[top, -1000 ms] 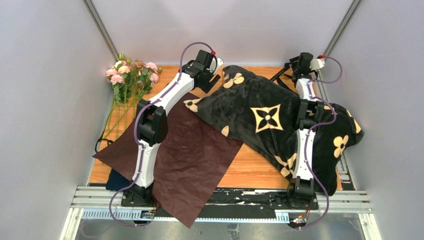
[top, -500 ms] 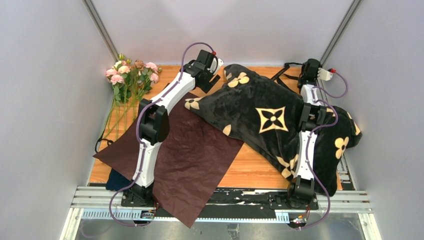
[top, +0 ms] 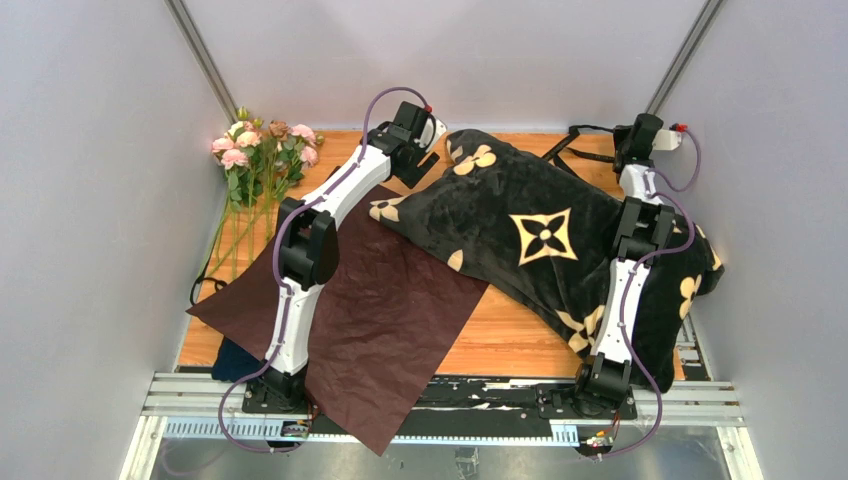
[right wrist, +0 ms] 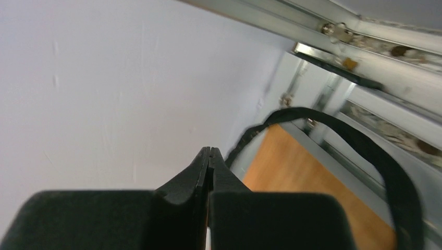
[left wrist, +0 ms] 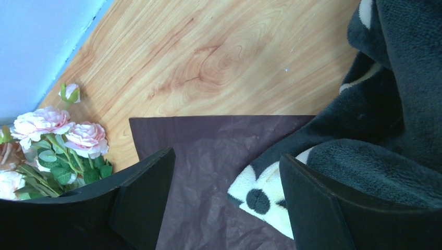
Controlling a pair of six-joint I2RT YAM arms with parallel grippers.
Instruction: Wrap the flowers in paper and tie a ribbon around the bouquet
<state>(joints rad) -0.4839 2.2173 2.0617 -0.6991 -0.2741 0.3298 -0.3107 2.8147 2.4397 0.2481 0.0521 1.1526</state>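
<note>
Right gripper (right wrist: 209, 151): jaws together, no gap visible at the tips. A second ago they stood apart, and the wrist has since swung right, toward the far right corner of the worktop (left wrist: 219, 57). The ribbon (right wrist: 333, 122) comes out directly behind the closed tips and arcs away to the right over that corner. Judged nipped between the jaws, but the contact itself is hidden. Left gripper (left wrist: 225, 156): jaws wide apart, holding nothing, unchanged over the same second. It hangs over the far corner of the paper (left wrist: 208, 135), where the blanket (left wrist: 396, 104) overlaps the paper's edge. The paper lies flat on the left half of the worktop, with its near corner overhanging the near edge. The blanket covers most of the right half. The flowers (left wrist: 83, 138) lie at the far left corner, heads toward the far edge, just beside the paper and not on it; no change there. Reading: the only fresh event is the closing on the ribbon. Wrapping has not begun, the flowers have yet to go onto the paper, and the blanket on the paper's edge may hinder folding.
</note>
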